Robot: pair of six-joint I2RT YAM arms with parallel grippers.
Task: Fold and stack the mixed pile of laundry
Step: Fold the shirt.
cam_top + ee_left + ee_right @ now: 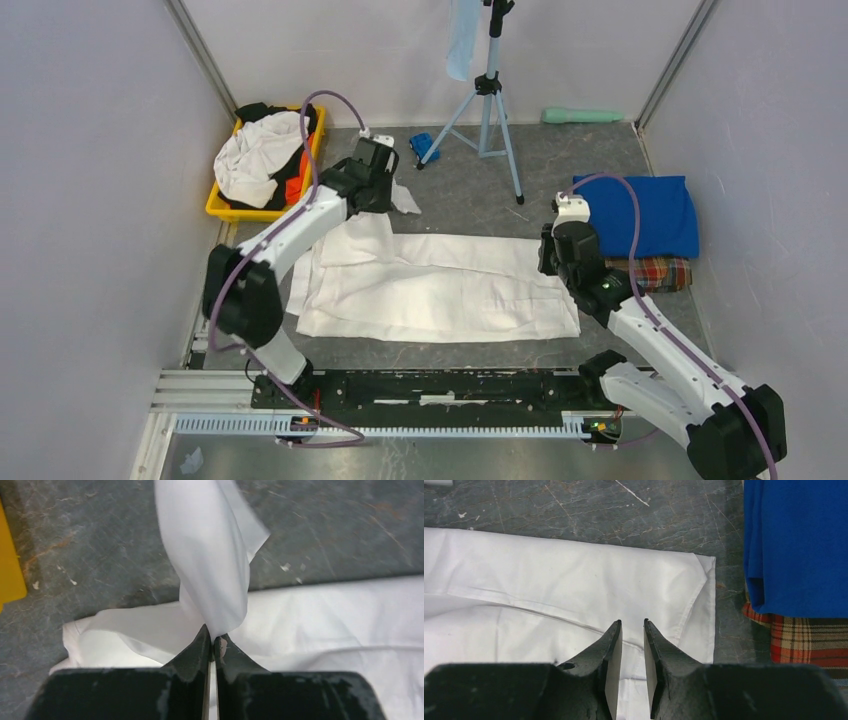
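Left gripper [212, 642] clamped on a raised fold of white shirt [325, 615]; right gripper [633, 630] fingers slightly apart over it, empty.

free: bare table [470, 205] between white shirt [440, 285] and tripod [487, 86] | blocked: yellow bin [240, 213] far-left

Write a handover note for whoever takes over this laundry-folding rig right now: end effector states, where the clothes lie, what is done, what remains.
Left end effector: shut on a raised corner of the white shirt.
Right end effector: slightly open, empty, over that shirt's right edge.
White shirt: spread flat mid-table.
Done: blue shirt folded, lying on the plaid cloth at right.
To do: finish this shirt, stack it, then fold the pile of white, black and orange clothes in the yellow bin.
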